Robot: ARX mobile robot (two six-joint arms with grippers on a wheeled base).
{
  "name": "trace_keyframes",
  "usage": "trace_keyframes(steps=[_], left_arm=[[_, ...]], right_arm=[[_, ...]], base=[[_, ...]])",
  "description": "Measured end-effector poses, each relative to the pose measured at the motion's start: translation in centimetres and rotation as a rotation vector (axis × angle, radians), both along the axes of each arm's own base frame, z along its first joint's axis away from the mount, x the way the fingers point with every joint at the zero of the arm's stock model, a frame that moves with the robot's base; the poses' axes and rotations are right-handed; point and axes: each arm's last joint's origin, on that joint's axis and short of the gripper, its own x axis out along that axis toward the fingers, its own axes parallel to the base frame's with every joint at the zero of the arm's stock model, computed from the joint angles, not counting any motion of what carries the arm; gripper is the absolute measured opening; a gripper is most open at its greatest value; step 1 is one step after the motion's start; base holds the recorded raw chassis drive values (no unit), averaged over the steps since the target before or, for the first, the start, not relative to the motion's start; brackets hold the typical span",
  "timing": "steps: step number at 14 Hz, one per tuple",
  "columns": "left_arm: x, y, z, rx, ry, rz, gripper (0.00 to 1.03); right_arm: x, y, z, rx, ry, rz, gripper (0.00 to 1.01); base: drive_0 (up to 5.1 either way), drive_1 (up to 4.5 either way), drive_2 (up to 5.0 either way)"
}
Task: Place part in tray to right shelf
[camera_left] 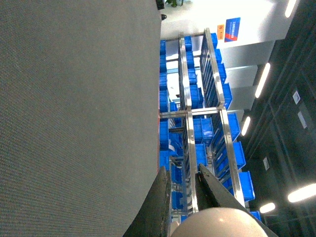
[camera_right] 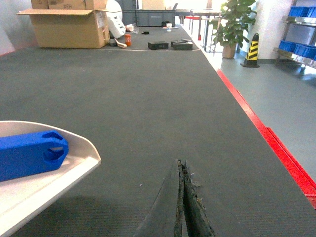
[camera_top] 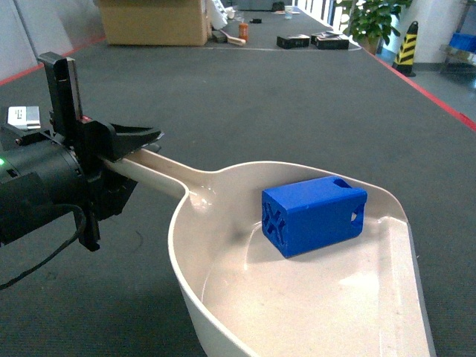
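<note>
In the head view the left pincer pinches the tray by its handle, and the part lies inside the scoop. Only the right wrist view shows the right pincer, pressed together and holding nothing, beside the tray over grey carpet. All three views show blue crates.

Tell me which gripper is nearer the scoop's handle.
Left. The left gripper is clamped on the scoop's handle. The right gripper is shut and empty, off beyond the scoop's front corner.
</note>
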Motion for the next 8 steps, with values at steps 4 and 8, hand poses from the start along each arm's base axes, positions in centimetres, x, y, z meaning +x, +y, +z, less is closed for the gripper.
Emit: trace_keyframes(steps=[4,8], left_arm=[[0.00,0.00,0.00,0.000,0.000,0.000,0.13],[0.00,0.00,0.00,0.000,0.000,0.000,0.13]], right_arm=[[0.00,0.00,0.00,0.000,0.000,0.000,0.02],[0.00,0.00,0.00,0.000,0.000,0.000,0.40]], base=[[0.0,0.00,0.0],[0.0,0.00,0.0]])
